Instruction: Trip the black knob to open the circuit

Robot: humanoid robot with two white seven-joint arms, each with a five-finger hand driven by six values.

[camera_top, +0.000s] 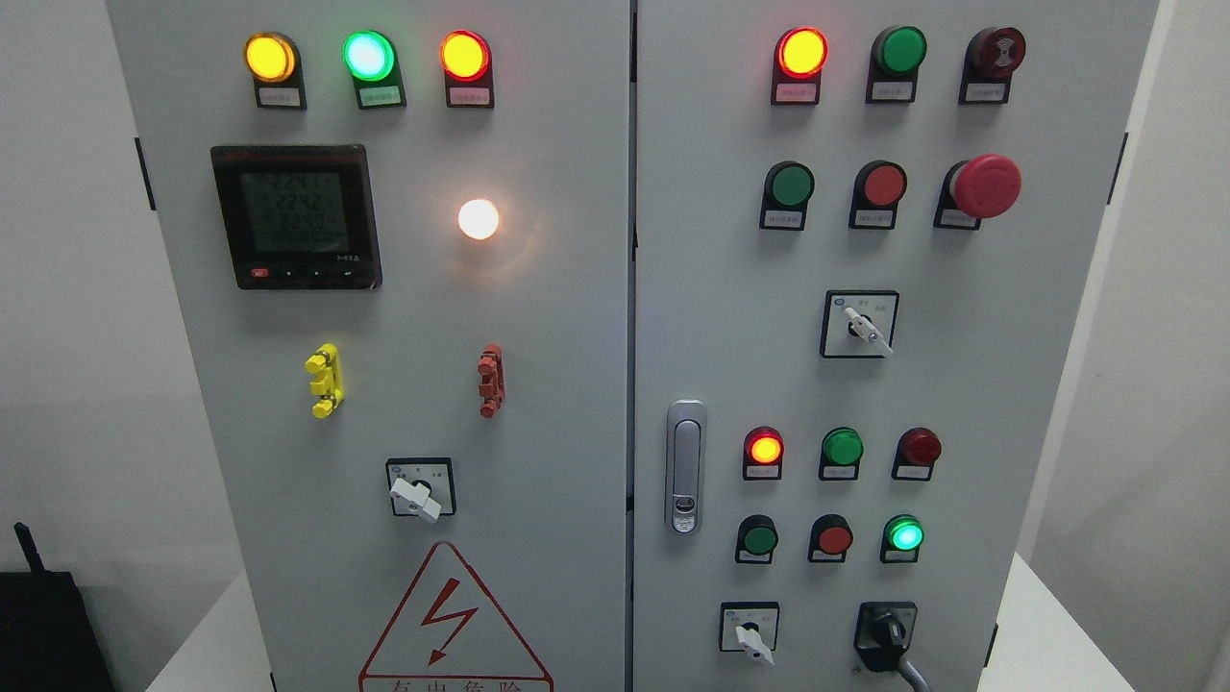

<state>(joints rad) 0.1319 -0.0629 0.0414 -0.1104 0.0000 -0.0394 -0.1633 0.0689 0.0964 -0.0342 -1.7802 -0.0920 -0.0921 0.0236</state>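
Only a grey fingertip in view, at the black knob, so finger state impossible to tell. Black knob (886, 634) low on right door (961, 384), near bottom edge, lever slanting down-right. Likely closer to right arm, rising from below. White selector (752, 642) just left of it.

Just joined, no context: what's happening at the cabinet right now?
The black knob is being handled; only the tip of a robot finger is in view. The head camera faces the grey control cabinet with several indicator lamps lit and the meter on. The black knob, at the right door's lower right, is being touched.
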